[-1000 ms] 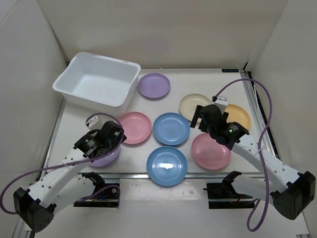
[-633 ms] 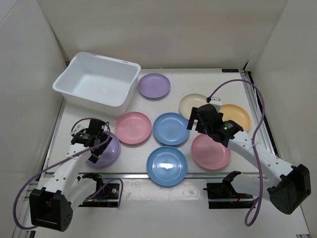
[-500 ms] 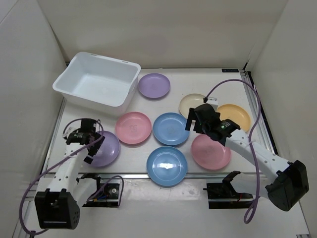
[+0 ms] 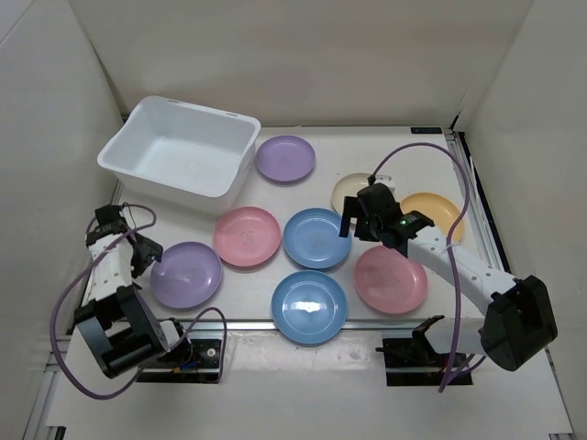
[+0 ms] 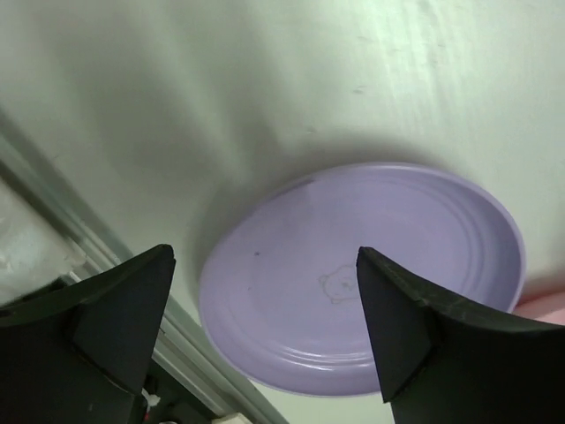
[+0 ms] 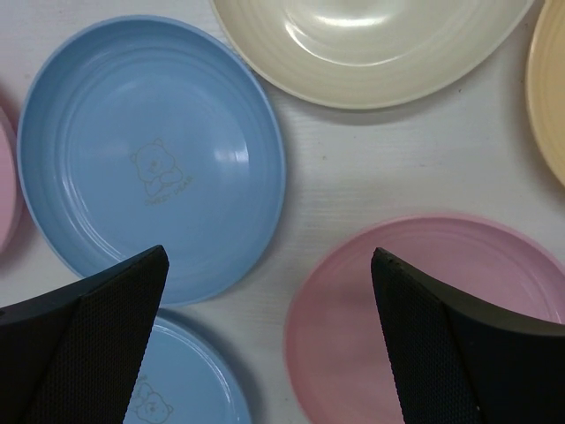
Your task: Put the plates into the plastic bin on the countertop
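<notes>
Several pastel plates lie on the white countertop (image 4: 275, 197): purple (image 4: 285, 158), cream (image 4: 351, 188), orange (image 4: 438, 214), pink (image 4: 248, 236), blue (image 4: 317, 237), pink (image 4: 391, 280), blue (image 4: 309, 307) and purple (image 4: 186, 274). The white plastic bin (image 4: 179, 156) stands empty at the back left. My left gripper (image 4: 144, 254) is open and empty just left of the near purple plate (image 5: 362, 274). My right gripper (image 4: 353, 220) is open and empty above the gap between the blue plate (image 6: 150, 159), the cream plate (image 6: 371, 44) and the pink plate (image 6: 441, 309).
Metal rails edge the table, with one at the left (image 4: 108, 229) and one at the front (image 5: 79, 265). White walls stand close on three sides. The front blue plate (image 6: 168, 397) and the orange plate (image 6: 552, 88) show at the edges of the right wrist view.
My left arm swung left off the near purple plate, which stayed lying flat. My right gripper moved back and left toward the cream and blue plates.
</notes>
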Available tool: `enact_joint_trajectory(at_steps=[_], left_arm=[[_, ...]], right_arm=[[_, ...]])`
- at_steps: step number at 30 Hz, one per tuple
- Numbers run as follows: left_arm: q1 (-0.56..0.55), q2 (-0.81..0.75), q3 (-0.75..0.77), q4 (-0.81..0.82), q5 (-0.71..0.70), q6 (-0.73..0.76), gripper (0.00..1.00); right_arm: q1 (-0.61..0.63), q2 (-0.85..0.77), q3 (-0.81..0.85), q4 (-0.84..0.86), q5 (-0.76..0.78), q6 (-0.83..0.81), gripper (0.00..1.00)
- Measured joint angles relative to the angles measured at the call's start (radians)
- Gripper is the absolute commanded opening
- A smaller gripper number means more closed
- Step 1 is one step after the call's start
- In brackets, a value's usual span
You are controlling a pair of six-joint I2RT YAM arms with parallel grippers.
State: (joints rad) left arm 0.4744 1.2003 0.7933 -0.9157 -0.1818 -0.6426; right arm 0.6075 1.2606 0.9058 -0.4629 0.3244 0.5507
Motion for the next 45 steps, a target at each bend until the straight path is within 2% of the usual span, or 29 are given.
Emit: enact_joint_trajectory(at_steps=[3, 8, 20, 24, 25, 27, 28, 31, 32, 33, 34, 41, 45], left_arm=[[-0.025, 0.058, 0.02, 0.032, 0.074, 0.097, 0.96], [-0.039, 0.087, 0.018, 0.03, 0.11, 0.155, 0.96], [-0.039, 0.234, 0.019, -0.004, 0.063, 0.144, 0.97], [-0.039, 0.254, 0.019, -0.003, 0.058, 0.139, 0.77], [-0.039, 0.272, 0.019, -0.002, 0.059, 0.139, 0.66], [-0.039, 0.322, 0.026, -0.011, 0.067, 0.147, 0.56], [-0.038, 0.332, 0.032, -0.021, 0.065, 0.151, 0.47], [-0.037, 0.338, 0.034, -0.03, 0.057, 0.151, 0.35], [-0.037, 0.336, 0.034, -0.039, 0.058, 0.152, 0.26], [-0.037, 0.33, 0.034, -0.049, 0.058, 0.148, 0.21], [-0.037, 0.324, 0.036, -0.059, 0.064, 0.15, 0.1], [-0.04, 0.237, 0.042, -0.097, 0.059, 0.136, 0.1], [-0.041, 0.131, 0.046, -0.132, 0.01, 0.101, 0.1]], right_arm=[[-0.013, 0.016, 0.014, 0.027, -0.021, -0.011, 0.99], [-0.021, 0.044, 0.038, 0.059, -0.063, -0.014, 0.99], [-0.086, 0.077, 0.071, 0.101, -0.149, -0.037, 0.99], [-0.122, 0.107, 0.08, 0.122, -0.193, -0.04, 0.99], [-0.13, 0.117, 0.082, 0.125, -0.204, -0.042, 0.99], [-0.145, 0.133, 0.087, 0.127, -0.223, -0.043, 0.99], [-0.152, 0.136, 0.087, 0.128, -0.228, -0.043, 0.99], [-0.169, 0.138, 0.087, 0.13, -0.25, -0.043, 0.99], [-0.174, 0.138, 0.088, 0.133, -0.257, -0.043, 0.99], [-0.177, 0.138, 0.088, 0.133, -0.262, -0.043, 0.99], [-0.18, 0.138, 0.088, 0.134, -0.27, -0.043, 0.99], [-0.182, 0.138, 0.111, 0.142, -0.312, -0.042, 0.99], [-0.182, 0.138, 0.113, 0.145, -0.325, -0.042, 0.99]])
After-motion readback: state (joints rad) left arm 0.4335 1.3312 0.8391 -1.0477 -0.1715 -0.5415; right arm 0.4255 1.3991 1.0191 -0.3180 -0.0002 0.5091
